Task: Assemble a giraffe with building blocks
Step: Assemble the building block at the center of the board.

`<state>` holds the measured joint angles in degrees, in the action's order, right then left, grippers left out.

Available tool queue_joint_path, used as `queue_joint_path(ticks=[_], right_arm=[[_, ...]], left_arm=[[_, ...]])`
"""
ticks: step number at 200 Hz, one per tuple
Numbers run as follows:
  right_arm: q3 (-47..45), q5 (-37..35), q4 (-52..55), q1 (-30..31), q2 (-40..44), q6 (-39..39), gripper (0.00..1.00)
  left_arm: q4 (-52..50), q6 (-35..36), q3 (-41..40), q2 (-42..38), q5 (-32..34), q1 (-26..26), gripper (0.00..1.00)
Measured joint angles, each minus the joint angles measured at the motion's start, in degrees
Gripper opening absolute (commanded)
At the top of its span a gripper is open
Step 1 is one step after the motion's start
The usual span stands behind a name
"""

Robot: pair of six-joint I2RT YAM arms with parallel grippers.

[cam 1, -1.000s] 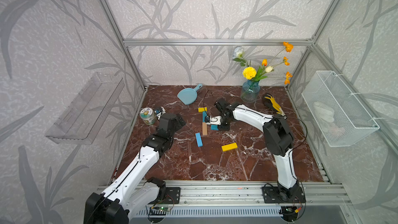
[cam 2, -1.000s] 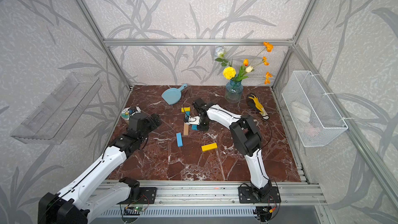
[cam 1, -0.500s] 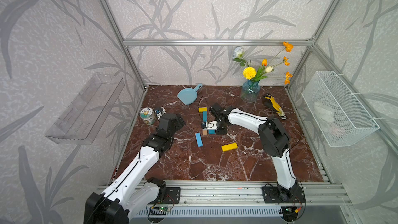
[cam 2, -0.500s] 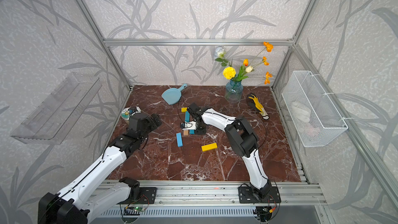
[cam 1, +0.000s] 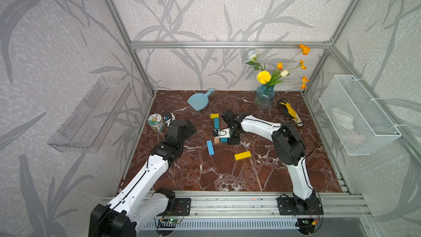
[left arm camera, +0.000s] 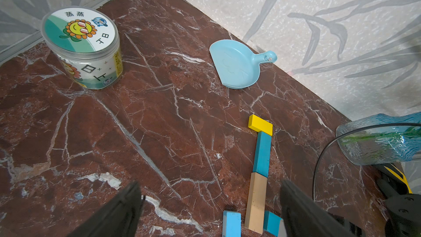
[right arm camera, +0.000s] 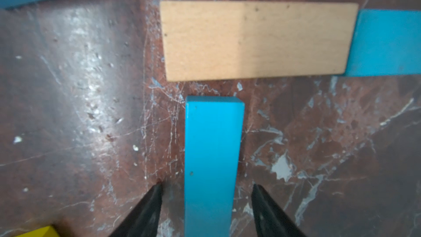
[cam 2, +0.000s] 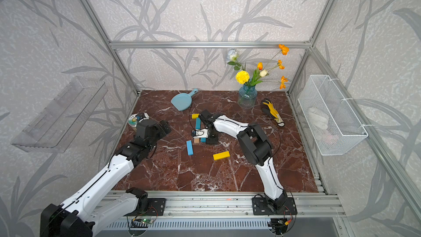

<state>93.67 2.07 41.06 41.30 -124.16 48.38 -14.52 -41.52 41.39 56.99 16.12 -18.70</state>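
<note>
Wrist-cam close-up: R gripper (right arm camera: pixel 206 185) sits low over the teal body bar (right arm camera: pixel 213 144). Jaws stand apart, one on each side of the bar, w/ bare marble tabletop (right arm camera: pixel 68 110) showing between fingertips and wood. Nothing is gripped, so I call it released.

The bar's long axis runs straight out from between the jaws. Its far end stops just short of the tan neck bar (right arm camera: pixel 257 39), square to that bar's long side, near one end.

In the L wrist view the partly built giraffe (cam 1: pixel 216 123) is a line: short yellow head (left arm camera: pixel 260 124), teal neck bar (left arm camera: pixel 262 153), then tan, touching end to end. L gripper (left arm camera: pixel 210 199) is wide open and empty, back near the snack tub (left arm camera: pixel 82 49).

Legs aren't placed yet. The light-blue bar (cam 1: pixel 210 147) lies just beside the tan end, on the L arm's side. The yellow bar (cam 1: pixel 242 155) lies nearer the R arm. R arm is closest for closing that small gap, I judge.
</note>
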Motion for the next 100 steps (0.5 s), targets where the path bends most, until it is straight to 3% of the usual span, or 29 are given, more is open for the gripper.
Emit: queue_joint_path(ticks=[37, 100], right_arm=[[0.0, 0.5, 0.11, 0.02, -0.04, -0.42, 0.49], [0.42, 0.55, 0.72, 0.44, -0.33, -0.68, 0.43]], left_arm=[[0.0, -0.02, 0.0, 0.0, -0.02, 0.0, 0.95], [0.0, 0.0, 0.0, 0.0, -0.15, 0.0, 0.95]])
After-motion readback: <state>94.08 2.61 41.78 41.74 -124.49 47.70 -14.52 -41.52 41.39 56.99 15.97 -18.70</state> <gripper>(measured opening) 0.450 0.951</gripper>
